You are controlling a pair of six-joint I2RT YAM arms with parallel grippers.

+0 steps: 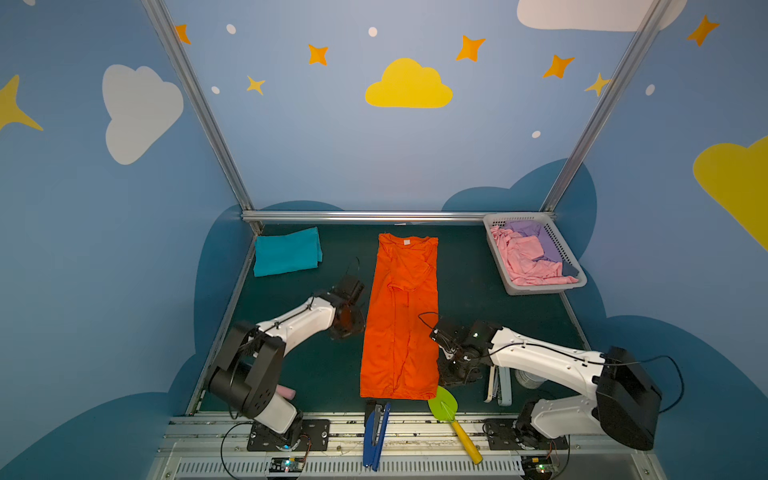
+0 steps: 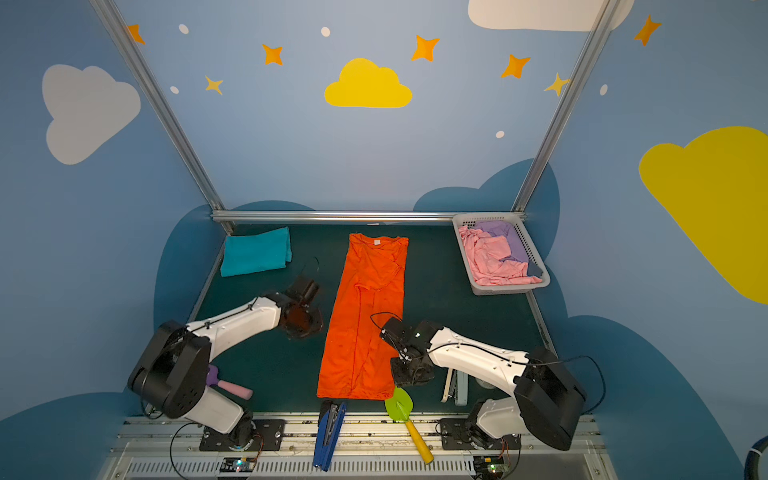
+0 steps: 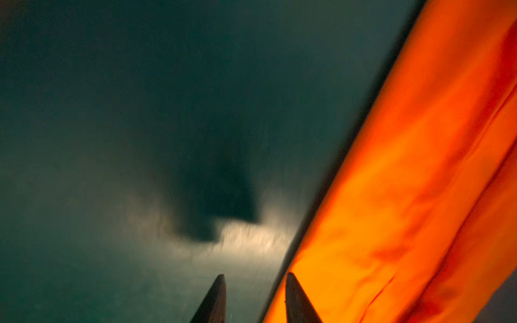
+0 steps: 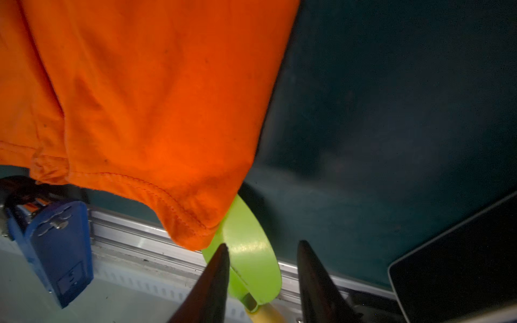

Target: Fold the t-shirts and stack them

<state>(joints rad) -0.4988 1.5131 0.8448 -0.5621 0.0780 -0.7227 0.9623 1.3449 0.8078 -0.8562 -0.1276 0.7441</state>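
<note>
Mid-frame on dark green counter point(image 1: 478, 270): bright orange cloth t-shirt point(image 1: 399, 324), folded into a narrow strip, long axis top-to-bottom, white neck label point(image 1: 406, 242) toward frame top. Upper left: folded teal cloth t-shirt point(image 1: 286, 251). Flanking the strip: left pincer point(image 3: 256, 276), right pincer point(image 4: 263, 243), both released, empty.

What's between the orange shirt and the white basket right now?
Nothing: only bare green mat separates the orange shirt from the basket, in both top views.
</note>
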